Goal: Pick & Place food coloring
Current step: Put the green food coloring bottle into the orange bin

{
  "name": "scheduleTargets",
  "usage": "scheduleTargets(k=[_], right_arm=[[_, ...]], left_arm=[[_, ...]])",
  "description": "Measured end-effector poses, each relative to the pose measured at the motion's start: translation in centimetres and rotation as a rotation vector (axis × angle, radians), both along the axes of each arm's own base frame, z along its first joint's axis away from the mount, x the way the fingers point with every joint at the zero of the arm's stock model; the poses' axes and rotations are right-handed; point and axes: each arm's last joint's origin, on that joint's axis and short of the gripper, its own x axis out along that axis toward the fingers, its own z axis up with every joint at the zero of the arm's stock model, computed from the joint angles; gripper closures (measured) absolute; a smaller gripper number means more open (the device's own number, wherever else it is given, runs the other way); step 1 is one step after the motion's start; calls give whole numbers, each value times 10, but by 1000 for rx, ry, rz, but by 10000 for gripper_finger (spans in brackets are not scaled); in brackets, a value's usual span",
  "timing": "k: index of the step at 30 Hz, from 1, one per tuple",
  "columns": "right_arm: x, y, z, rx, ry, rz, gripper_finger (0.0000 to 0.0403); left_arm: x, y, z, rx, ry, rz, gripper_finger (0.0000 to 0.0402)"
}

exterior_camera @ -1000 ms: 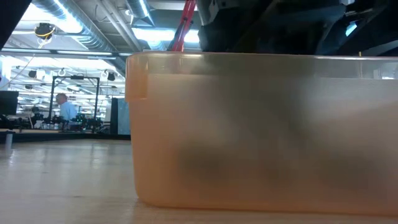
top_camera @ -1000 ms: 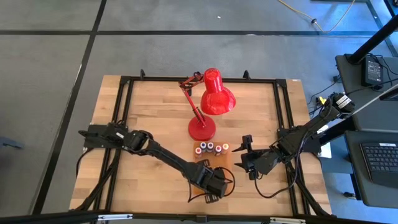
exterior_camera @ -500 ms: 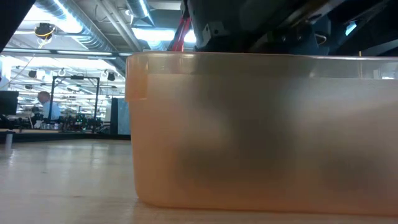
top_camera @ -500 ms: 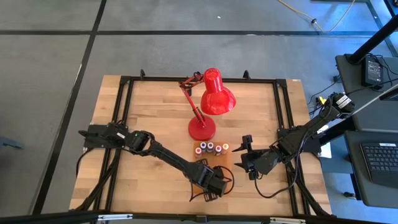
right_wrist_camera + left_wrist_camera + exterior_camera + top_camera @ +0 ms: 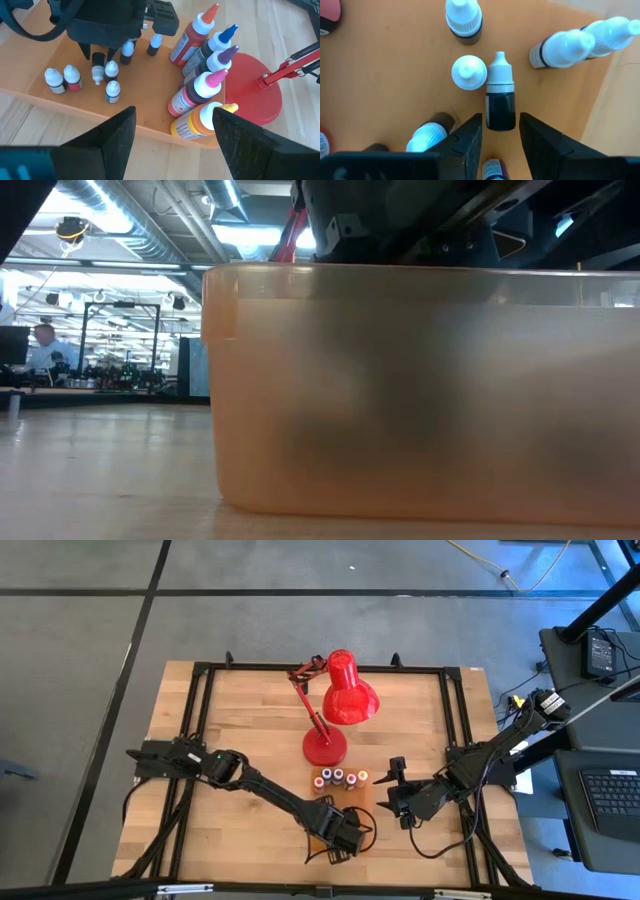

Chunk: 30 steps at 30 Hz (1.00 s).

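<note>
While its two fingers flank a lying dark dropper bottle without clearly pressing it, the left pincer hangs low inside the orange tray; whether it grips, I cannot tell. Other small white-capped bottles stand around it, beside taller bottles. Beside the tray, the right pincer waits above the bench, fingers spread, near the red lamp.

Upper centre of my overhead frame: a red desk lamp on the wooden table. Just below it, five tall squeeze bottles crowd one end of a translucent orange tray. A person sits far left, low view
</note>
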Motion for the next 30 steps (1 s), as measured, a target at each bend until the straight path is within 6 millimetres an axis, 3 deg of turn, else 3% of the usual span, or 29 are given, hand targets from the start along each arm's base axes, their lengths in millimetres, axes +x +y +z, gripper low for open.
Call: scheduleTargets(k=[9, 30], right_arm=[[0, 0, 0, -1, 1, 1, 138], [0, 0, 0, -3, 2, 3, 138]], left_arm=[[1, 1, 0, 54, -5, -96, 292], [4, 2, 1, 197, -22, -433, 282]])
